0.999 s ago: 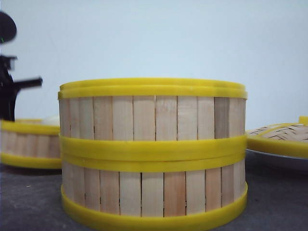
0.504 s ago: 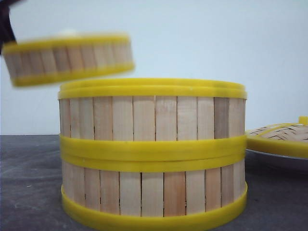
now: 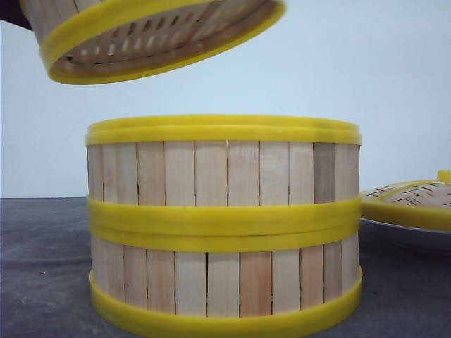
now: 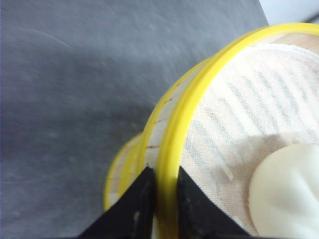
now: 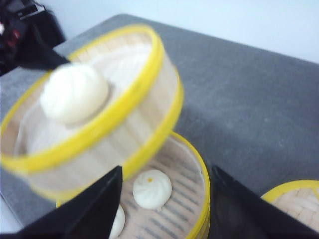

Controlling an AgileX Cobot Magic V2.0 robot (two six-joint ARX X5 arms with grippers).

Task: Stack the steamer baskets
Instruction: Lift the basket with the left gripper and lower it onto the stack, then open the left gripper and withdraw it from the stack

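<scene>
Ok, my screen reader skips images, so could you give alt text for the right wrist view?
A yellow-rimmed wooden-slat steamer basket holding a white bun hangs tilted above the stacked steamer basket, where more buns sit. The right gripper is open below.

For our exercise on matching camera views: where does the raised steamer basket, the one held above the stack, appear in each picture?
Front view: raised basket at top left, tilted, underside showing, above the stack.
Left wrist view: at right, its rim pinched by the left end effector; a bun sits inside.
Right wrist view: left of centre, above the stack.
Shared landmark: the stack's yellow top rim.
</scene>
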